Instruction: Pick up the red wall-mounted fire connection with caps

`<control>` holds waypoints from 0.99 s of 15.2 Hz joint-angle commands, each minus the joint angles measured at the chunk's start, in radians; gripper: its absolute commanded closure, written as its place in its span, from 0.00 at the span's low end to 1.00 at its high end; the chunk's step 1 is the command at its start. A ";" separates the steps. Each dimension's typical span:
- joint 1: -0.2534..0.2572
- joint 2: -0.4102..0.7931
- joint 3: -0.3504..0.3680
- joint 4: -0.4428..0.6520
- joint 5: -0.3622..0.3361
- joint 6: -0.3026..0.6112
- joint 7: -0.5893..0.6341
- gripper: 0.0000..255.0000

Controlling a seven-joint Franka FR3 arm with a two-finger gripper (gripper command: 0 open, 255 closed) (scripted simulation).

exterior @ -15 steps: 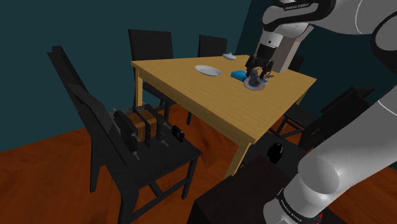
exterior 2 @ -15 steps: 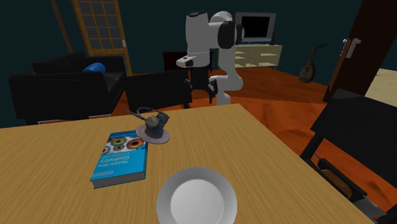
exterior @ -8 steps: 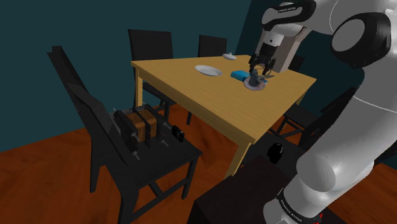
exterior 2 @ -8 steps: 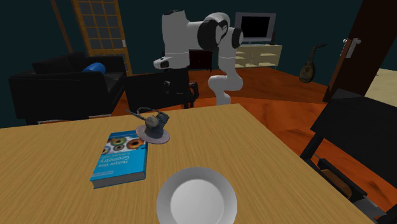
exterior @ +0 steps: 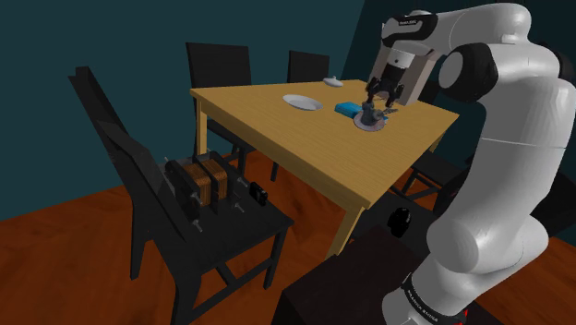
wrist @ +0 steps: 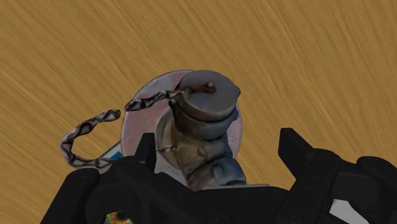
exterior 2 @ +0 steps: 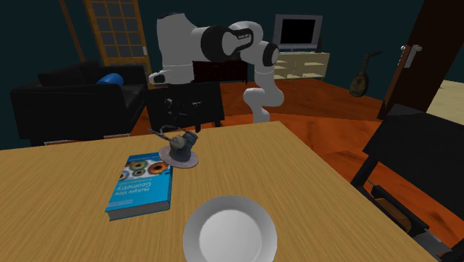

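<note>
Gripper (wrist: 217, 142) hangs close over the fire connection (wrist: 202, 121), its two black fingers (wrist: 294, 153) spread wide on either side of the capped outlet and, as far as the wrist view shows, not touching it. The connection, drawn grey-brown rather than red, with a loose chain (wrist: 89, 137), stands on its pale round flange on the wooden table (exterior 2: 320, 193), toward the edge on the arm's side. It is just beside a corner of a blue book (exterior 2: 141, 184), and a white plate (exterior 2: 230, 234) lies well apart near the opposite edge.
</note>
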 commanded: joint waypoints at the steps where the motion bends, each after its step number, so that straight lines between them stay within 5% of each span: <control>1: -0.006 0.010 -0.002 -0.004 0.005 0.015 -0.006 0.00; 8: 0.001 0.004 0.000 -0.089 0.004 0.093 -0.011 0.00; 9: 0.000 0.007 0.000 -0.086 0.005 0.092 -0.013 1.00; 15: 0.000 0.005 0.000 -0.087 0.005 0.092 -0.012 1.00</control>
